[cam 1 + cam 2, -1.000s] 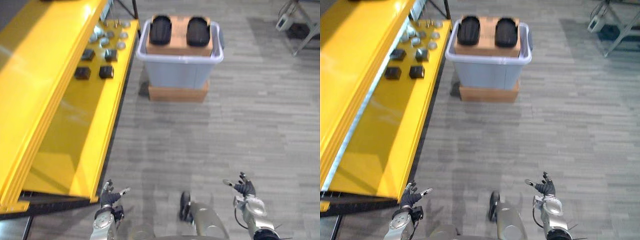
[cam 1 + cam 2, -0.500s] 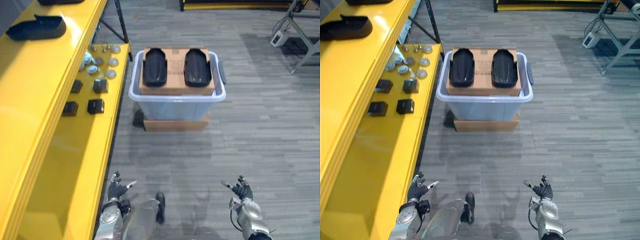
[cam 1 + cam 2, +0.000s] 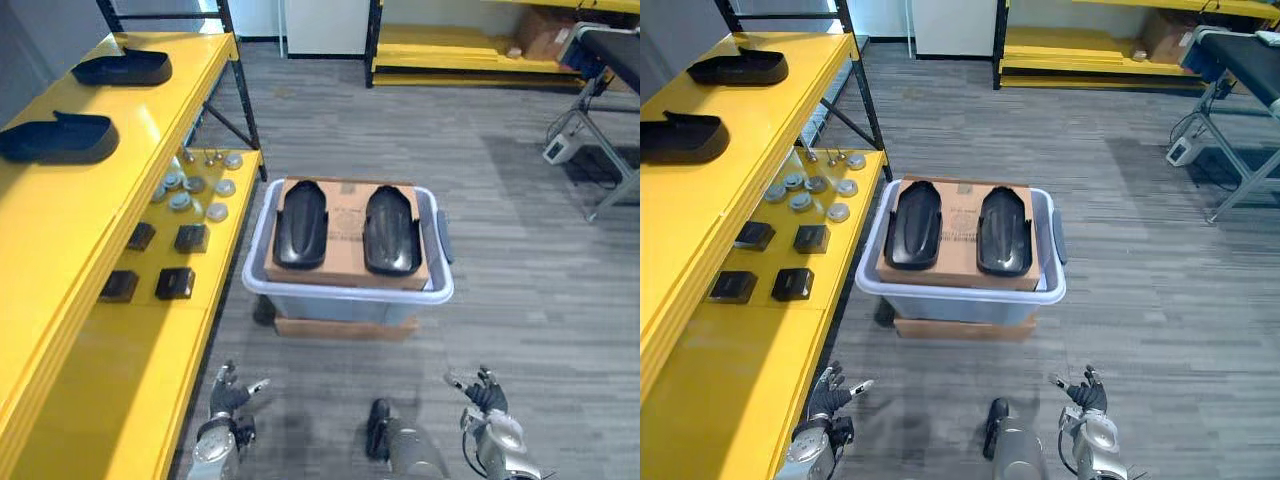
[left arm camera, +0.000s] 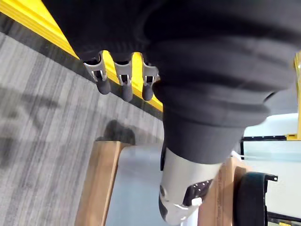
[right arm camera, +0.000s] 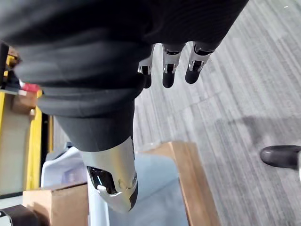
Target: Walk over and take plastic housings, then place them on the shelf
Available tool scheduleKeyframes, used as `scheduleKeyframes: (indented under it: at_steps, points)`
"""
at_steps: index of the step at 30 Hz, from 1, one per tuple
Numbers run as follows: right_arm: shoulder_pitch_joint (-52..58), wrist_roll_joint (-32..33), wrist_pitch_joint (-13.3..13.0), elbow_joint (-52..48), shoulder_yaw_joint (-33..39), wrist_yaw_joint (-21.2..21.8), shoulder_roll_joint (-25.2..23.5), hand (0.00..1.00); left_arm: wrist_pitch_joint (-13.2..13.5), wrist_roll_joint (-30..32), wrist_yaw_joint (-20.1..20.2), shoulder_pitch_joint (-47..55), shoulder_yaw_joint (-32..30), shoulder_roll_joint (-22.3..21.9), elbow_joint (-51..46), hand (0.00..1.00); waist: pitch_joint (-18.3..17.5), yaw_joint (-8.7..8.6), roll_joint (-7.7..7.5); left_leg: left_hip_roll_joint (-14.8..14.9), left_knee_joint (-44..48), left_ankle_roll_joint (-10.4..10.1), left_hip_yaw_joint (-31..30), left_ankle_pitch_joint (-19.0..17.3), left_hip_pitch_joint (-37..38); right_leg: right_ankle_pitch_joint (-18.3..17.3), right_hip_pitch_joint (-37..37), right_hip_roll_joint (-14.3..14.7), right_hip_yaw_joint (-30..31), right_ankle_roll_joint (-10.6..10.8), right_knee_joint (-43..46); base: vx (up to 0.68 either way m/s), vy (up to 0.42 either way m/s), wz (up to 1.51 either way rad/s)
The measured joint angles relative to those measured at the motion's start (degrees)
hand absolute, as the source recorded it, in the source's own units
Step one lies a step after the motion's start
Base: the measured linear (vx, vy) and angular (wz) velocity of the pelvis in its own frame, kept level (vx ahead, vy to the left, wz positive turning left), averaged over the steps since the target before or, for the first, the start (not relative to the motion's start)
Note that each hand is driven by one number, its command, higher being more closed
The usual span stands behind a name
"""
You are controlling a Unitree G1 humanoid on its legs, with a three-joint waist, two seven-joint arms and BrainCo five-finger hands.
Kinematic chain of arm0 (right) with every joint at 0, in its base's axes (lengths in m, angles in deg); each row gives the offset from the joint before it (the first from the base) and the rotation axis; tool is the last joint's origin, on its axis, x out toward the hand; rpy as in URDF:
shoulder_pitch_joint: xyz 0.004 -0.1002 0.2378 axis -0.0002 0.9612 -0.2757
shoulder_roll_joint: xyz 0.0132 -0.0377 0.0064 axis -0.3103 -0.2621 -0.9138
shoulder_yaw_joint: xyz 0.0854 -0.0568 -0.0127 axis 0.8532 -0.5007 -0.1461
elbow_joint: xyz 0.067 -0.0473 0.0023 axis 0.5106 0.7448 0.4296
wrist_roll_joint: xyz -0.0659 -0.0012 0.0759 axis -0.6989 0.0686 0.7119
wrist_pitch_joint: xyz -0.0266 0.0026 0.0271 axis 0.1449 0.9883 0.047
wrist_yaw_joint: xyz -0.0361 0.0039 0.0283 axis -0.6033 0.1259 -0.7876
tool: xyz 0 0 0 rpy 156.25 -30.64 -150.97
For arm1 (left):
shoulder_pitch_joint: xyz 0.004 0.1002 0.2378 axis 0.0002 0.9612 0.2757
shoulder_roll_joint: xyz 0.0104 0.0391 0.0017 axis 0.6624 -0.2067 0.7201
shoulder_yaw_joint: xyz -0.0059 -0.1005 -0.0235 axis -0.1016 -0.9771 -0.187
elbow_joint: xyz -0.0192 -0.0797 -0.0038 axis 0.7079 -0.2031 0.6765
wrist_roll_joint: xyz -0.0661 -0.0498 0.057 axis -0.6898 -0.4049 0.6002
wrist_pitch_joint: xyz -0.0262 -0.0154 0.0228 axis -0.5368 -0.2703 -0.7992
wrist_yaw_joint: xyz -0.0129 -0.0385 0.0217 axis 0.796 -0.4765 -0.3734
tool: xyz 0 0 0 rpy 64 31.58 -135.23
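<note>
Housings [image 3: 301,224]: two black shells, side by side on a cardboard box [image 3: 345,215] in the grey tub [image 3: 345,293].
Left hand [image 3: 228,396], right hand [image 3: 487,396]: fingers loosely spread, empty, short of the tub.
Handling: step closer, squarely facing the tub, before reaching.
Shelf [image 3: 60,230]: left of the tub.

Left hand [image 3: 228,398] and right hand [image 3: 489,396] have silver dark-tipped fingers [image 4: 125,88], ribbed covers [image 4: 211,70].

Two black plastic housings [image 3: 914,223] [image 3: 1003,230] lie on a cardboard box [image 3: 958,228] in the grey bin [image 3: 1051,291]. Left of the bin, a yellow shelf [image 3: 745,125] carries two more housings [image 3: 737,67] [image 3: 680,137].
</note>
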Motion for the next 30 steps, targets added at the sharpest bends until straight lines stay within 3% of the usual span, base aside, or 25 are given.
scheduleKeyframes:
  at_steps: [2,3,6,7,8,9,10,12,18,25,30]
  points:
    - [-0.1,0.1,-0.4,0.0,-0.6,0.0,-0.6,0.00,0.1,0.0,0.0,0.1,0.2,-0.1,0.3,0.00,0.2,0.23,-0.86,1.5,5.5,1.4,2.5,-2.2,-3.3,-0.1,5.1,0.6,0.1,-0.3,-3.4,0.40,-0.186,-0.04]
    - [-0.6,0.1,-1.2,-0.2,-0.4,0.0,-0.5,0.00,0.1,-0.1,0.0,0.1,0.2,-0.5,0.3,0.00,0.5,0.16,-1.40,1.4,3.5,1.9,3.4,-3.6,-5.5,-0.1,7.1,0.4,0.5,-0.3,-5.1,0.34,-0.137,-0.14]
    - [-0.8,0.2,-1.4,-0.6,1.0,0.0,-0.6,0.00,0.1,-1.0,0.0,0.0,0.2,-0.6,0.3,0.00,0.7,0.21,-0.80,1.3,-7.7,2.0,3.7,-4.6,-8.2,-0.1,8.5,0.3,1.5,0.1,-6.9,0.19,0.033,-0.20]
    - [-0.4,0.2,-1.4,-0.6,1.4,-0.1,-0.6,0.00,0.1,-1.0,0.0,0.0,0.2,-0.7,0.3,0.00,0.5,0.14,-0.20,1.3,-15.6,1.3,3.4,-3.6,-8.0,-0.3,8.7,0.3,1.8,0.8,-6.9,0.17,0.138,-0.18]
    - [-0.1,0.2,-1.4,-0.8,2.0,-0.1,-0.1,0.00,0.1,-1.0,0.0,0.0,0.3,-1.0,0.3,0.00,0.5,-0.02,1.49,1.4,-23.3,1.7,2.6,2.8,-7.7,-0.8,9.1,1.1,1.9,2.0,-6.9,0.16,0.164,-0.14]
    - [0.2,0.2,-1.3,-0.7,2.5,-0.1,-0.1,0.00,0.1,-1.1,0.0,-0.1,0.3,-0.9,0.6,0.00,0.5,0.05,2.15,1.4,-23.9,2.5,2.2,1.7,-7.0,-1.1,9.5,1.2,2.2,2.5,-6.9,0.17,0.209,0.02]
    - [1.3,0.2,-0.9,-0.5,2.6,-0.1,-0.9,0.00,0.2,-1.1,-0.1,-0.8,0.3,0.2,0.8,0.00,0.6,0.14,0.34,-0.3,-27.5,3.2,2.7,2.2,-5.1,-1.3,9.7,-0.7,2.8,3.9,-6.9,0.13,0.171,0.04]
    - [1.4,0.1,-0.9,-1.0,3.0,-0.1,-1.3,0.00,0.2,-1.1,-0.1,-0.6,0.2,1.1,0.8,0.00,0.3,0.19,-0.77,-1.6,-29.7,4.0,3.7,3.0,-4.0,-1.4,9.5,-2.1,3.3,4.7,-6.9,0.09,0.139,-0.03]
    - [2.2,-1.1,-1.0,-11.9,5.9,-2.0,-1.3,0.00,0.2,-1.1,-0.1,1.9,-1.4,3.2,-0.6,0.00,-0.3,0.13,-1.28,-4.7,-35.0,5.8,5.4,5.0,-2.4,-0.8,8.2,-4.4,4.8,6.8,-8.0,0.05,0.074,-0.10]
    - [1.9,-6.0,-1.2,-21.4,5.6,-3.6,-0.9,0.00,0.3,-1.1,0.0,4.5,-2.6,4.1,-3.1,0.00,-1.3,0.25,-2.90,-5.6,-38.1,6.2,5.8,6.0,-1.5,-0.4,8.1,-5.0,5.1,7.3,-9.3,0.03,0.004,-0.02]
    - [1.6,-15.4,-0.3,-24.4,2.7,-4.5,-0.9,0.00,0.3,-1.1,0.0,5.3,-2.0,4.1,-3.6,0.00,-1.5,0.29,-3.19,-5.9,-39.3,6.4,5.9,6.5,-1.2,-0.1,8.0,-5.2,5.1,7.4,-9.7,0.00,0.000,0.00]
